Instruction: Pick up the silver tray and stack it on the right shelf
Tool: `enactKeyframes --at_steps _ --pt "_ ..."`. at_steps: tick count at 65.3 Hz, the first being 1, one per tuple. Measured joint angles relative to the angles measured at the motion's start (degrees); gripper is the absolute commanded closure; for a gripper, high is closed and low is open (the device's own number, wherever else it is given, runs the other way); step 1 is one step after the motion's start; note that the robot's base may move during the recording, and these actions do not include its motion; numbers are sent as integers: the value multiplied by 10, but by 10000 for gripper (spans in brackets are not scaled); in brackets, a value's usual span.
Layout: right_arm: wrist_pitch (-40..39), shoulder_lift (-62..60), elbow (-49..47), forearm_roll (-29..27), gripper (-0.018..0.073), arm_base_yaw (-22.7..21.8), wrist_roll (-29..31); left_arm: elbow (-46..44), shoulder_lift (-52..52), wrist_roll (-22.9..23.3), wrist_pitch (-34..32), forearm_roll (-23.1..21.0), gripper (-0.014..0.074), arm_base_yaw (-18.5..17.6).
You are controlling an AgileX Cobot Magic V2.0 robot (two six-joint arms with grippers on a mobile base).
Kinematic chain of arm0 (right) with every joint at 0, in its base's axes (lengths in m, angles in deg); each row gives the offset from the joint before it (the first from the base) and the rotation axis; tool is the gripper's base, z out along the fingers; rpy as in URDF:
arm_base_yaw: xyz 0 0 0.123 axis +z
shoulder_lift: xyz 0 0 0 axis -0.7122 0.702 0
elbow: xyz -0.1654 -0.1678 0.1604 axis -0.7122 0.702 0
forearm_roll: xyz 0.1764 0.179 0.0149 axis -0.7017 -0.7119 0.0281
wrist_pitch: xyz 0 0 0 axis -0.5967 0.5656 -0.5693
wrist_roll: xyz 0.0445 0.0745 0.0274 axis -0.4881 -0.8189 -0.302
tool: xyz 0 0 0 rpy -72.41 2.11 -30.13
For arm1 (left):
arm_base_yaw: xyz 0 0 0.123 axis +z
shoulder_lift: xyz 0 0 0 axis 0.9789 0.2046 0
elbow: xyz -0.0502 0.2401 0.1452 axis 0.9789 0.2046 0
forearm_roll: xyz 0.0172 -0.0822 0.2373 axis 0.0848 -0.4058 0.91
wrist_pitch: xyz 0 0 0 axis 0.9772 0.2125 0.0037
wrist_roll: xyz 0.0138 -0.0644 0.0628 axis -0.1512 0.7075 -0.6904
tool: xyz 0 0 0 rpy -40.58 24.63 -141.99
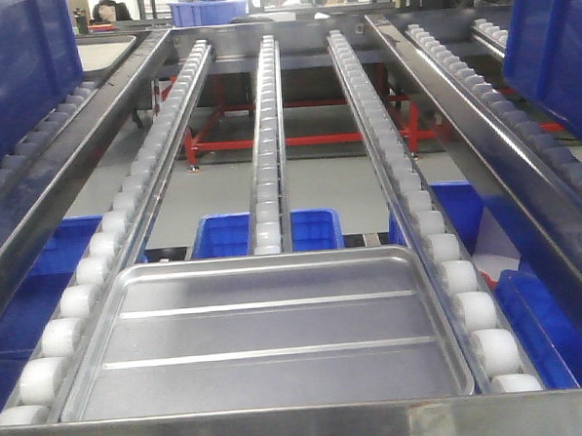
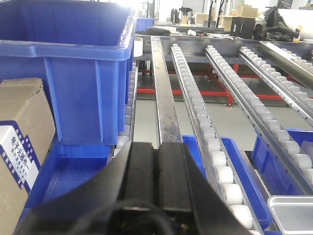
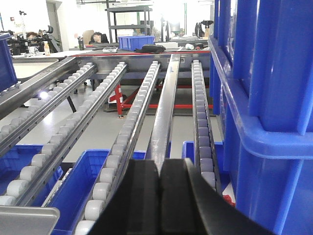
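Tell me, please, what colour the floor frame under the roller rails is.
Red; the floor frame shows best in the exterior front-facing view.

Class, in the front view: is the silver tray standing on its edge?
No, the silver tray lies flat in the centre, its ridged floor facing up.

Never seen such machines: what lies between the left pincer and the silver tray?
Left wrist view: a white roller rail and a blue bin separate left pincer from silver tray.

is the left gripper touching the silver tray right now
Apart. The left wrist view shows the left gripper closed at bottom centre, with a roller rail lying between it and the silver tray corner.
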Motion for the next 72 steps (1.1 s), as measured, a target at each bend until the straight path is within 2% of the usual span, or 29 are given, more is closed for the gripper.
enactKeyframes --at_steps 55,61,72 --pt "1 0 0 0 510 0 0 0 0 0 4 0 694 0" --pt "42 0 -13 0 510 0 0 0 0 0 33 0 694 0" --pt "148 50 -94 0 510 0 0 -67 0 0 170 0 694 0"
